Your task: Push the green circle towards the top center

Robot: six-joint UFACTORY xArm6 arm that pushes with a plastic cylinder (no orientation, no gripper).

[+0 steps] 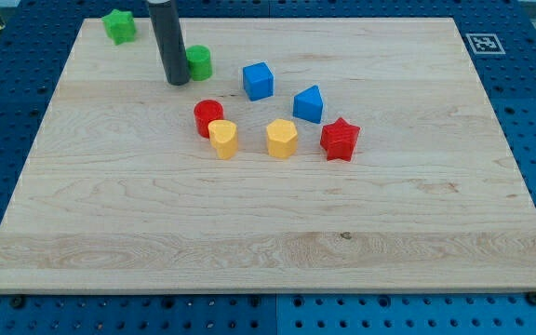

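The green circle (199, 62) is a short green cylinder on the wooden board, left of centre near the view's top. My tip (177, 82) is the lower end of the dark rod. It stands right against the circle's left side, slightly toward the view's bottom, and the rod hides the circle's left edge.
A green star (118, 25) lies at the top left. A blue cube (259, 80) and a blue triangular block (309, 103) lie right of the circle. Below are a red cylinder (207, 117), two yellow blocks (222, 139) (281, 138) and a red star (340, 140). The board's top edge (324, 19) is close.
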